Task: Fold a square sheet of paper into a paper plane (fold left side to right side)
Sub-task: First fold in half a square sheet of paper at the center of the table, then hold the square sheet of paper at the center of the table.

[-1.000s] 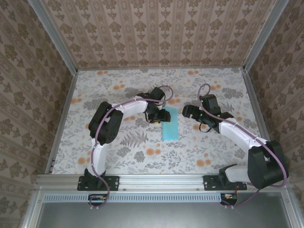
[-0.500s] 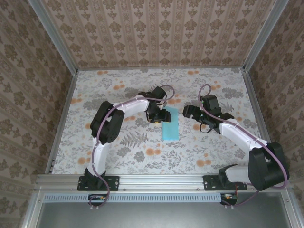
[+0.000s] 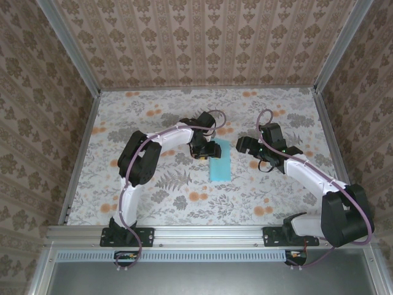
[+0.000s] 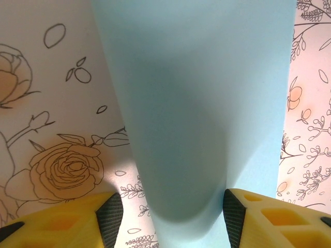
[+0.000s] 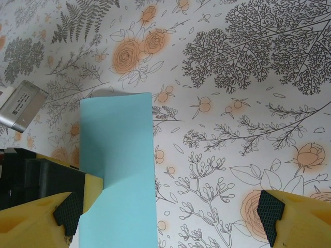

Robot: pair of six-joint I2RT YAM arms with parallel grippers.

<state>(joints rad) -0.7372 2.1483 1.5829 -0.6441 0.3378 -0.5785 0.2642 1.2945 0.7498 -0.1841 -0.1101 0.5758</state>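
Note:
The square sheet of paper [image 3: 220,160] is cyan and lies flat on the floral table as a narrow rectangle, folded in half. My left gripper [image 3: 207,150] is down at its upper left edge. The jaws are open: the left fingertip [image 4: 109,216] is over the table and the right one [image 4: 234,213] over the paper [image 4: 207,103]. My left gripper [image 4: 172,206] holds nothing. My right gripper [image 3: 247,145] hovers open to the right. In its wrist view my right gripper [image 5: 170,212] spans the paper's [image 5: 119,170] right edge. The paper plane is out of view.
Patterned walls and aluminium rails [image 3: 83,153] enclose the table on three sides. The left arm's black wrist [image 5: 31,178] and a silver block [image 5: 23,106] crowd the paper's left side. Bare floral tabletop [image 3: 264,190] lies in front of and to the right of the paper.
The left arm's elbow has shifted slightly. Both grippers and the paper are where they were.

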